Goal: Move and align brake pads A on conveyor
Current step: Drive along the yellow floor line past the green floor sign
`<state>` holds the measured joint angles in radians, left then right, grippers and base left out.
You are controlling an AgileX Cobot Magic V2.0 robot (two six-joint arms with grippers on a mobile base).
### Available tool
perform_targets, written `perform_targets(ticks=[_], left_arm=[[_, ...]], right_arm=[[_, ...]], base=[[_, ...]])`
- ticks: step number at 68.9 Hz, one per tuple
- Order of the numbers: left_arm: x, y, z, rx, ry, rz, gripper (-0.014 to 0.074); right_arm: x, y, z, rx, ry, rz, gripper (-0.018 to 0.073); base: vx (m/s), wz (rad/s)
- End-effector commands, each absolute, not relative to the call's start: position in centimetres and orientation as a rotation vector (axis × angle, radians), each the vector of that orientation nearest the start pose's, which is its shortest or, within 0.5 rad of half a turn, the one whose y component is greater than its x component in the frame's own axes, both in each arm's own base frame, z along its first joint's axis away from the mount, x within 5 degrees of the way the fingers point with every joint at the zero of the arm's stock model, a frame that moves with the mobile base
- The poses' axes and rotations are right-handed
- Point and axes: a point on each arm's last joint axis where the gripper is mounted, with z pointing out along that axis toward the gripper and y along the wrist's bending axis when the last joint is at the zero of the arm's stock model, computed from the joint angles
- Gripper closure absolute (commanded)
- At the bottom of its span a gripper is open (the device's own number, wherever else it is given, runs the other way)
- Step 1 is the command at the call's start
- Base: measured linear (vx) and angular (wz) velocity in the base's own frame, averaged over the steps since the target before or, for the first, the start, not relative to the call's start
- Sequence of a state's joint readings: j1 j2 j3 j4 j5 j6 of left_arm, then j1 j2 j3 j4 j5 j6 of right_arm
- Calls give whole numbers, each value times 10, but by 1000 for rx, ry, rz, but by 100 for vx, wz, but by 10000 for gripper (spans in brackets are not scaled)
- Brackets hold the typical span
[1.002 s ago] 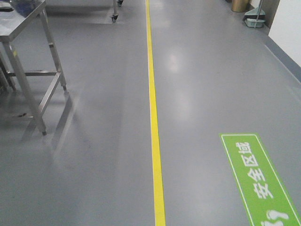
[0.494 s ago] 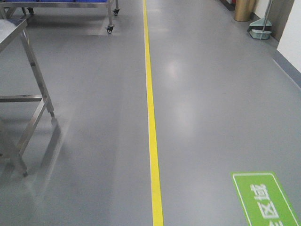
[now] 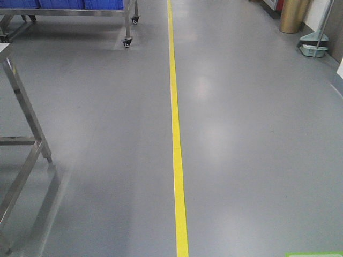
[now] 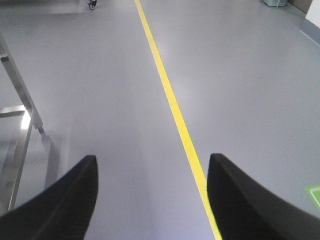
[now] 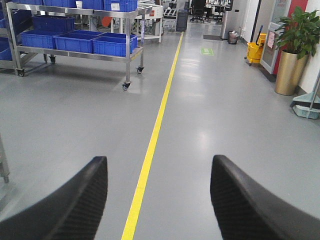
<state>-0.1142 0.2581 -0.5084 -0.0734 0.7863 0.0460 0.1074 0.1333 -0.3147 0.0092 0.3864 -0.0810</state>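
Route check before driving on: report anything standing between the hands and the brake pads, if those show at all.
Neither pads nor conveyor shows in any view, so that cannot be judged. The left hand and right hand hang open over bare floor; a steel table and blue-bin rack stand left of the yellow line.

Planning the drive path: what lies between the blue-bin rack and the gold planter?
Only the yellow line on bare grey floor, shown in the right wrist view.
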Motion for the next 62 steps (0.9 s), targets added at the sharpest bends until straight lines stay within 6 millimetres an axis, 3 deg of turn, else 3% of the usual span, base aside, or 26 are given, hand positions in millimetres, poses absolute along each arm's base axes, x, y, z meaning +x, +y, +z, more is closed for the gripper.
perform_targets(ticks=[1,62], left_arm=[[50,-11,309,132,1940,-142,153],[50,-11,309,132,1941,-142,153]], right_arm=[[51,5,291,-145,1586,15,130],[51,5,291,-145,1586,15,130]], base=[[63,2],[62,4]])
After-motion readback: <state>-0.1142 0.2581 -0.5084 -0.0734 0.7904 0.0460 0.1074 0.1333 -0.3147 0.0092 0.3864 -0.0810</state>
